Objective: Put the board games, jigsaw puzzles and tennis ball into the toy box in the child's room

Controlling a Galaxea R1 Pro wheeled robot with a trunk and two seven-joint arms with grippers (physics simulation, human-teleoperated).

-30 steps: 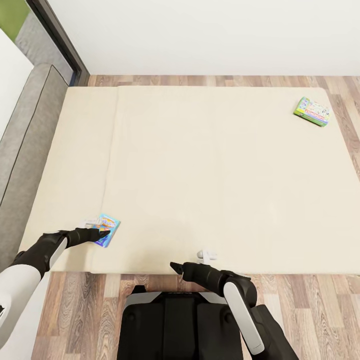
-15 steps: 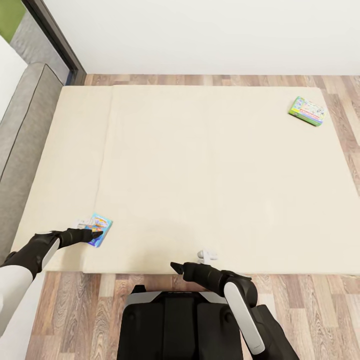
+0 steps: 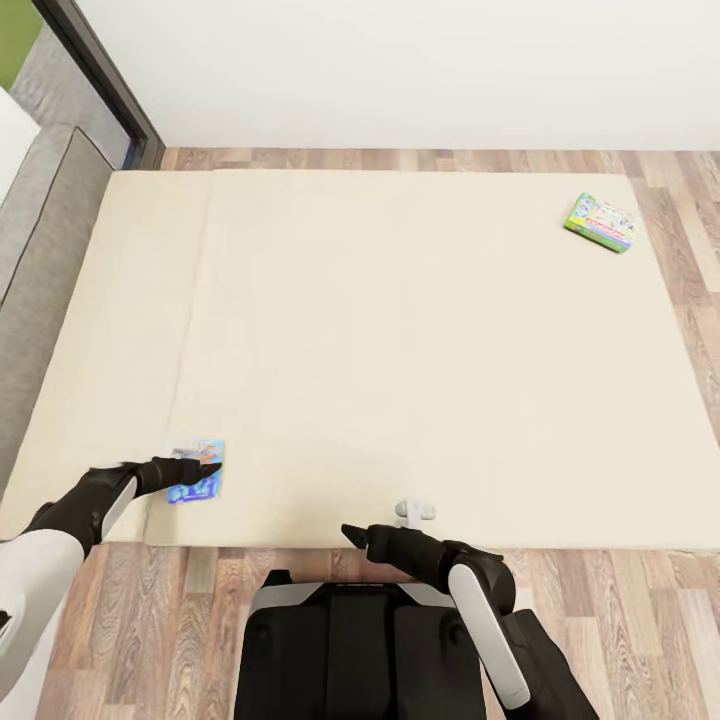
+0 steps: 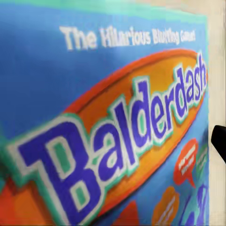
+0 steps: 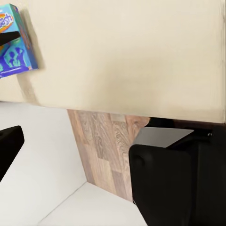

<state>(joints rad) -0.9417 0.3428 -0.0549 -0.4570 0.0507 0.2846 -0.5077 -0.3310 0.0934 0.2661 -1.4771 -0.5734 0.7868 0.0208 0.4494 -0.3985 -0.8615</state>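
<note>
A white wall and a wood-plank floor are seen around a wide beige bed, with a grey headboard along its side beyond the left end effector. The blue board game is held by the left end effector, raised above the mattress near the bed's near edge. In the left wrist view the lid's "Balderdash" print is seen very close. The green-edged board game lies far across the bed, well apart from both end effectors, with bare mattress between. The right end effector is held above the bed's near edge; its state cannot be told.
</note>
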